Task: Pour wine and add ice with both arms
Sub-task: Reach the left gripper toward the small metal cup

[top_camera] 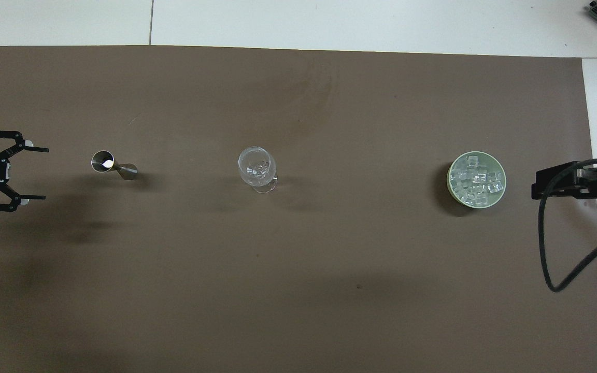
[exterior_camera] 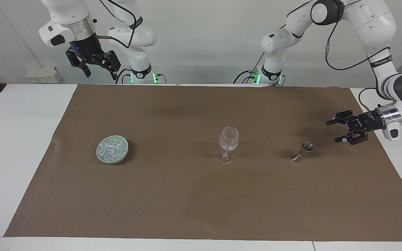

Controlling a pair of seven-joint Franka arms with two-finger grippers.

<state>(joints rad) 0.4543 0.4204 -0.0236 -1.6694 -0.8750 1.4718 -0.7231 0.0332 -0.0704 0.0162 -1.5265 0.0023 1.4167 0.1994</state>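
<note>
A clear wine glass [exterior_camera: 228,143] [top_camera: 257,168] stands upright in the middle of the brown mat. Toward the left arm's end stands a small metal jigger [exterior_camera: 303,152] [top_camera: 113,164]. No wine shows; what the jigger holds I cannot tell. The ice [exterior_camera: 112,148] [top_camera: 477,180] is heaped in a pale green bowl [exterior_camera: 112,161] [top_camera: 449,181] toward the right arm's end. My left gripper [exterior_camera: 333,131] [top_camera: 44,174] is open, low over the mat beside the jigger and pointing at it without touching. My right gripper [exterior_camera: 100,75] [top_camera: 537,186] hangs open, high over the table's edge by the bowl.
The brown mat [exterior_camera: 187,195] covers most of the white table [exterior_camera: 12,139]. A black cable [top_camera: 557,248] loops down from the right arm over the mat's edge beside the bowl.
</note>
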